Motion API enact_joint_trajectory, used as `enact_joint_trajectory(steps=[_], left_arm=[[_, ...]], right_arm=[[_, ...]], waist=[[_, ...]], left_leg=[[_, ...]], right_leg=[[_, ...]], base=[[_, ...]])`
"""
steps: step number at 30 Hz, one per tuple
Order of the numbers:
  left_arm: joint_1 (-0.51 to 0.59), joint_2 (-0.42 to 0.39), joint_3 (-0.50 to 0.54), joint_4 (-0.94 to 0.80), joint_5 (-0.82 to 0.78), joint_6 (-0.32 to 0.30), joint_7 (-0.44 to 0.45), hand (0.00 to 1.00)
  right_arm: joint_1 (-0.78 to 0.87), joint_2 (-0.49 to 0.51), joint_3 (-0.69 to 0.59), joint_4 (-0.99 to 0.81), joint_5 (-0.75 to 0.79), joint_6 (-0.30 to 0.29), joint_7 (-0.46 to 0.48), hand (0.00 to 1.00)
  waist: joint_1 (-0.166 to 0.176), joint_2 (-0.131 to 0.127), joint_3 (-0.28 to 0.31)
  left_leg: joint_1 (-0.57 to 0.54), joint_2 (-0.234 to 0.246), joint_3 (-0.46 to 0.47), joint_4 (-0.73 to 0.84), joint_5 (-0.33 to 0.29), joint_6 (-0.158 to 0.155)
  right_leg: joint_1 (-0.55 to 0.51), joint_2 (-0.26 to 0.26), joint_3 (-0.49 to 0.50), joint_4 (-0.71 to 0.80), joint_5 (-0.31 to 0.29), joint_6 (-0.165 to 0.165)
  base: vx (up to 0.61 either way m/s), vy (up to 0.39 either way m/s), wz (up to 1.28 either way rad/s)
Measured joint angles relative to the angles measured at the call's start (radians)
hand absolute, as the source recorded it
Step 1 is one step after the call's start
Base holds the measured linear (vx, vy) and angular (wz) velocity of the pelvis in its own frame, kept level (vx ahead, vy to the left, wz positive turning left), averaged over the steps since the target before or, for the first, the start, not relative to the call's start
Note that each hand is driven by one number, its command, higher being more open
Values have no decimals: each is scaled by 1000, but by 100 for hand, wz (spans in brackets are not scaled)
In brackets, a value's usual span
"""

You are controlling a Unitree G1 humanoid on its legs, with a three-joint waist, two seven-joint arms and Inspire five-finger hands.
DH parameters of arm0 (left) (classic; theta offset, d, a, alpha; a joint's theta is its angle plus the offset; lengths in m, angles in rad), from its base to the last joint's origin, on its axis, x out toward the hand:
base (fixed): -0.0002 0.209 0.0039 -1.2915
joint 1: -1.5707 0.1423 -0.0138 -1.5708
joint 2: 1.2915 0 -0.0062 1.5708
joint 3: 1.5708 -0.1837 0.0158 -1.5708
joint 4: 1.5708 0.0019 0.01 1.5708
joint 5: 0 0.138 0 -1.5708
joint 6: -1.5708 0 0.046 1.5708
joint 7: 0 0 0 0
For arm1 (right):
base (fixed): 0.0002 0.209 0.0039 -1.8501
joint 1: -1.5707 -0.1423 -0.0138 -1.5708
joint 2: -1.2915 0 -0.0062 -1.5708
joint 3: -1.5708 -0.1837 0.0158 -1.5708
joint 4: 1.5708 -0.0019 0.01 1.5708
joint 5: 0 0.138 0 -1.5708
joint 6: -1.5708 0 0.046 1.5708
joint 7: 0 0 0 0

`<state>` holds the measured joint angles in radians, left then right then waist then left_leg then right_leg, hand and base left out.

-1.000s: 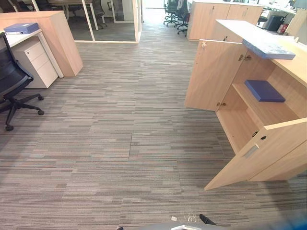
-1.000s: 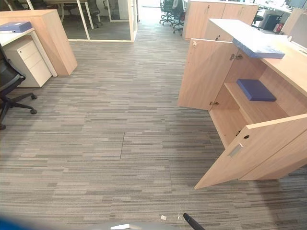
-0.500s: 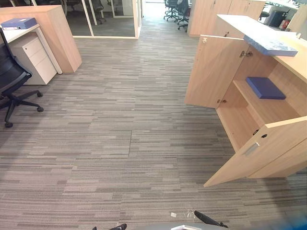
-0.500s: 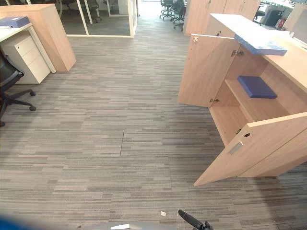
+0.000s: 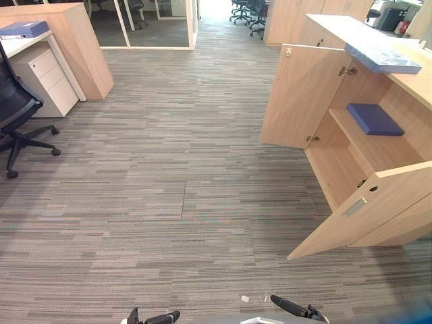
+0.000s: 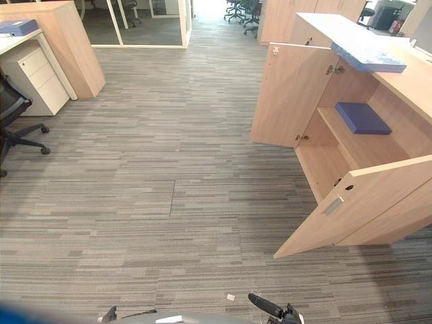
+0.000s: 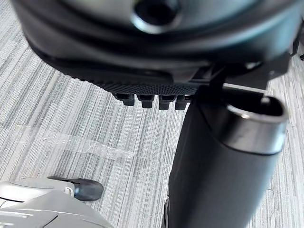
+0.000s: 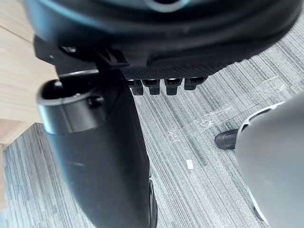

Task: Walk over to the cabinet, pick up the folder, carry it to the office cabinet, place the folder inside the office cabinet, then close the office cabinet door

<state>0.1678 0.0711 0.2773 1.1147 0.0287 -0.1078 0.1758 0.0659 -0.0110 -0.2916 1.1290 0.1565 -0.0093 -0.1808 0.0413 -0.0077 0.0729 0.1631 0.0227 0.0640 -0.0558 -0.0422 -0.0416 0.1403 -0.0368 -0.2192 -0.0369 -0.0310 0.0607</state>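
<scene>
dark left hand (image 5: pixel 158 317) and dark right hand (image 5: pixel 293 309) at 6 o'clock, fingers loose, holding nothing. flat dark-blue folder (image 5: pixel 374 119) lies on the shelf (image 5: pixel 378 145) inside the open light-wood office cabinet (image 5: pixel 300 94) at 2 o'clock.

blue folders (image 5: pixel 383 59) (image 5: pixel 374 119) (image 5: pixel 23 29): 3 | open cabinet doors (image 5: pixel 299 94) (image 5: pixel 374 209): 2 | drawer unit (image 5: pixel 42 77): 1

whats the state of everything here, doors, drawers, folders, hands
office cabinet, both doors swung wide open
shelf folder, lying flat inside the cabinet
top folder, lying flat on the cabinet top
desk folder, lying flat on the far desk
drawer unit, drawers shut
left hand, holding nothing
right hand, holding nothing
</scene>
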Motion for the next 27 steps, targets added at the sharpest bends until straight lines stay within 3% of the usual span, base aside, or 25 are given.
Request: enact_joint_trajectory(steps=[10, 14, 16, 17, 18, 19, 23, 25, 27], left_arm=[[1, 2, -13, 11, -65, 9, -65, 100], [-9, -20, 36, 7, -115, 10, -77, 100], [-20, -40, 99, -10, -153, 7, -88, 100], [-22, -53, 138, -30, -176, 7, -90, 100], [-26, -58, 140, -33, -219, 4, -94, 100], [-29, -59, 139, -32, -231, 1, -96, 100], [-46, -47, 119, -32, -264, -12, -96, 100], [-58, -42, 100, -31, -274, -19, -84, 100], [-58, -42, 92, -31, -283, -22, -58, 100]], right_arm=[[-13, -13, 2, 1, -38, 13, 35, 100], [-32, -28, 2, 0, -38, 13, 46, 100], [-34, -29, 7, -7, -38, 14, 46, 100], [-39, -35, 18, -9, -37, 19, 47, 100], [-44, -39, 31, -3, -37, 22, 45, 100], [-48, -39, 33, 4, -37, 23, 45, 100], [-61, -51, 38, 30, -36, 34, 45, 100], [-73, -63, 42, 50, -36, 42, 43, 100], [-88, -74, 46, 65, -36, 51, 35, 100]], waist=[[0, 15, 19], [3, 39, 59], [6, 39, 79], [12, 42, 87], [14, 40, 90], [16, 38, 90], [21, 33, 91], [21, 35, 93], [22, 43, 94]], left_leg=[[-17, 7, 14, 38, -18, 7], [-156, 61, 13, 360, -177, -17], [-247, 84, 13, 590, -195, -36], [-327, 103, 12, 775, -171, -39], [-390, 109, 9, 869, -196, -42], [-408, 109, 9, 868, -207, -38], [-516, 112, -32, 656, -192, -37], [-545, 119, -87, 491, -130, -50], [-540, 153, -110, 287, -41, -65]], right_leg=[[-3, 8, 18, -12, 18, -28], [-25, 39, 26, 43, -25, -63], [-10, 45, 28, 62, -46, -74], [12, 50, 37, 64, -54, -84], [24, 44, 51, 75, -67, -84], [25, 37, 58, 82, -74, -81], [41, -50, 108, 91, -118, -29], [53, -103, 122, 99, -152, 16], [95, -176, 141, 102, -210, 89]], base=[[-39, -15, -6], [-27, -23, -7], [-31, -6, -5], [30, 8, -16], [65, 23, -22], [106, 62, -33], [257, 210, -34], [369, 347, -25], [452, 474, -36]])
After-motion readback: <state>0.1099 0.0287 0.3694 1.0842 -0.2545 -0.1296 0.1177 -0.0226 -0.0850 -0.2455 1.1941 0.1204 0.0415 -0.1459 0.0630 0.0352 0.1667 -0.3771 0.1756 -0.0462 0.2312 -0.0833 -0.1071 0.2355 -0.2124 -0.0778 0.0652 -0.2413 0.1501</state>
